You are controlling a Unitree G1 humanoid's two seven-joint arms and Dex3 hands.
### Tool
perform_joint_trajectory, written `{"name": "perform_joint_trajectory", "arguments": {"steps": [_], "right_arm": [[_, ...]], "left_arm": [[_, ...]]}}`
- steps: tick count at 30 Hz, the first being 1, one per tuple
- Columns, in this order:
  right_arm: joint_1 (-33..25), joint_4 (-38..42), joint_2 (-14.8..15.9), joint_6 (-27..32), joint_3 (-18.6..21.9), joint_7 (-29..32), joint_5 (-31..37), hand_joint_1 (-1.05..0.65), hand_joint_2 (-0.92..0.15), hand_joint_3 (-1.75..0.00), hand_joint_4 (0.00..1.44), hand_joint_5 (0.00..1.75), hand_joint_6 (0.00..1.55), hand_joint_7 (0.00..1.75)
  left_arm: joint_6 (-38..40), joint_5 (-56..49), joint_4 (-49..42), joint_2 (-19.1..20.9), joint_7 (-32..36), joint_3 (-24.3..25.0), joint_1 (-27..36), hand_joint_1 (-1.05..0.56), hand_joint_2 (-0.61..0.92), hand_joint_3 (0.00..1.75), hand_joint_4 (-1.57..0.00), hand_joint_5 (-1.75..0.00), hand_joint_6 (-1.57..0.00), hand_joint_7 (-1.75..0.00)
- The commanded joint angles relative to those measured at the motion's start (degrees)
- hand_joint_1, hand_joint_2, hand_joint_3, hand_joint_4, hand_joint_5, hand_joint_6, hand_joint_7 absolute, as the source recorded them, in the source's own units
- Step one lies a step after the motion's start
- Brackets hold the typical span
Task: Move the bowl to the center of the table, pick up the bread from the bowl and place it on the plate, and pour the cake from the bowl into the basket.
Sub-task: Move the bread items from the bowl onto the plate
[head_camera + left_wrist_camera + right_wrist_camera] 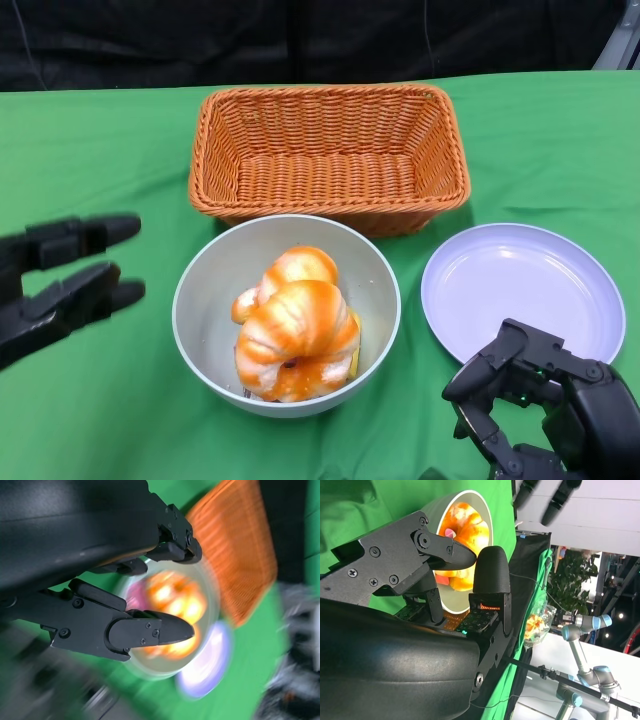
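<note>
The grey round bowl [287,316] sits mid-table near the front edge, holding the glazed orange bread [297,335]. The left hand hangs empty, fingers apart; it should draw back and close empty, while the right hand goes to the bowl.

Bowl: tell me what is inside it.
The bowl holds an orange-striped bread that fills most of it. A yellow edge peeks out beside the bread, and the right wrist view shows a bit of pink; whatever lies beneath is covered, so the cake cannot be made out.
</note>
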State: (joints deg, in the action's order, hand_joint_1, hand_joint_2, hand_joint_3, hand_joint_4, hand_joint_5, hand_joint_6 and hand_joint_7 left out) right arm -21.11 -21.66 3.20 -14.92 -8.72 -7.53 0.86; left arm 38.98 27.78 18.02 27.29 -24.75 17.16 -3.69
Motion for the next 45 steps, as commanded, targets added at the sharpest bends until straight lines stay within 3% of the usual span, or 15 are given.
{"name": "perform_joint_trajectory", "arguments": {"steps": [1,3,4,5,9,11,12,15,16,18,21,24,29,36,45], "right_arm": [[-0.18,0.36,0.77,-1.1,0.8,-0.32,-0.6,-0.15,-0.61,-0.84,0.71,1.54,0.72,1.23],[-0.25,0.41,0.89,-1.29,1.01,-0.48,-0.61,-0.15,-0.61,-0.85,0.71,1.54,0.72,1.23],[-0.34,0.41,1.06,-1.42,1.2,-0.55,-0.53,-0.15,-0.61,-0.85,0.71,1.54,0.72,1.23],[-0.4,0.41,1.16,-1.51,1.35,-0.61,-0.47,-0.15,-0.61,-0.85,0.71,1.53,0.72,1.23],[-0.67,0.09,2.23,-1.82,2.57,-1.68,-1.13,-0.12,-0.6,-0.89,0.7,1.5,0.72,1.19],[-0.69,-0.5,3.01,-1.72,3.19,-2.1,-0.96,-0.11,-0.59,-0.91,0.71,1.47,0.73,1.16],[-0.49,-1.09,3.72,-1.81,3.61,-2.32,-0.37,-0.12,-0.6,-0.86,0.69,1.35,0.73,1.04],[0.64,-3.16,5.76,-1.87,4.8,-2.87,1.84,-0.15,-0.68,-0.68,0.67,1.17,0.73,0.82],[1.31,-4.41,6.81,-1.71,5.49,-3.07,3.16,-0.21,-0.78,-0.44,0.67,1.02,0.71,0.66],[2.69,-8.53,8.72,1.12,6.5,-3.34,7.23,-0.34,-0.89,-0.16,0.67,0.79,0.71,0.39],[4.59,-14.8,10.33,7.85,6.57,-4.77,11.89,-0.51,-0.92,-0.05,0.63,0.56,0.66,0.15],[7.56,-20.35,11.28,15.55,5.43,-7.37,14.58,-0.58,-0.91,-0.02,0.54,0.45,0.6,0.07],[14.72,-23.49,12.55,23.47,2.06,-10.69,21.37,-0.66,-0.92,-0.02,0.48,0.38,0.55,0.02],[24.34,-22.93,12.37,33.5,-5.64,-16.11,32.01,-0.72,-0.92,-0.03,0.55,0.33,0.53,0.0],[34.15,-13.97,7.98,37.52,-17.34,-18.14,46.17,-0.75,-0.92,-0.09,0.62,0.22,0.51,0.01]], "left_arm": [[-12.28,-5.81,-3.77,-6.72,6.55,-0.13,0.56,-0.18,0.92,0.3,-0.78,-0.26,-0.78,-0.21],[-20.75,-8.93,-8.24,-10.15,8.77,-0.52,0.04,-0.15,0.92,0.3,-0.83,-0.28,-0.84,-0.22],[-25.76,-10.5,-11.36,-11.96,9.87,-0.62,-0.47,-0.12,0.92,0.32,-0.87,-0.43,-0.93,-0.32],[-29.62,-11.63,-13.78,-13.24,10.59,-0.69,-0.86,-0.1,0.92,0.36,-0.81,-0.73,-0.93,-0.52],[-43.36,-13.32,-23.9,-14.44,9.21,0.17,-2.6,-0.1,0.92,0.42,-0.75,-1.26,-0.85,-0.91],[-47.26,-14.34,-26.9,-14.28,9.35,-0.04,-3.11,-0.09,0.91,0.43,-0.74,-1.34,-0.83,-0.97],[-48.86,-14.9,-28.33,-14.11,9.45,-0.13,-3.36,-0.1,0.91,0.44,-0.75,-1.37,-0.83,-1.0],[-51.95,-15.8,-31.04,-13.88,9.63,-0.36,-3.94,-0.09,0.91,0.45,-0.75,-1.41,-0.81,-1.04],[-52.7,-16.12,-31.61,-13.97,9.78,-0.5,-4.07,-0.09,0.9,0.47,-0.75,-1.43,-0.81,-1.06],[-54.37,-16.46,-33.08,-13.93,9.36,-0.66,-4.34,-0.09,0.87,0.5,-0.74,-1.44,-0.8,-1.07],[-56.42,-16.86,-34.37,-14.07,9.16,-1.06,-4.5,-0.1,0.81,0.6,-0.74,-1.44,-0.82,-1.06],[-58.5,-18.12,-35.71,-14.05,9.93,-1.46,-4.74,-0.11,0.76,0.66,-0.76,-1.43,-0.84,-1.06],[-59.97,-18.35,-37.55,-14.23,10.13,-1.34,-5.38,-0.12,0.73,0.71,-0.78,-1.43,-0.84,-1.06],[-60.56,-19.36,-37.97,-14.19,10.99,-1.79,-5.4,-0.11,0.69,0.79,-0.75,-1.48,-0.82,-1.1],[-62.0,-19.55,-39.44,-14.01,11.16,-2.17,-5.81,-0.11,0.67,0.82,-0.76,-1.45,-0.81,-1.09]]}}
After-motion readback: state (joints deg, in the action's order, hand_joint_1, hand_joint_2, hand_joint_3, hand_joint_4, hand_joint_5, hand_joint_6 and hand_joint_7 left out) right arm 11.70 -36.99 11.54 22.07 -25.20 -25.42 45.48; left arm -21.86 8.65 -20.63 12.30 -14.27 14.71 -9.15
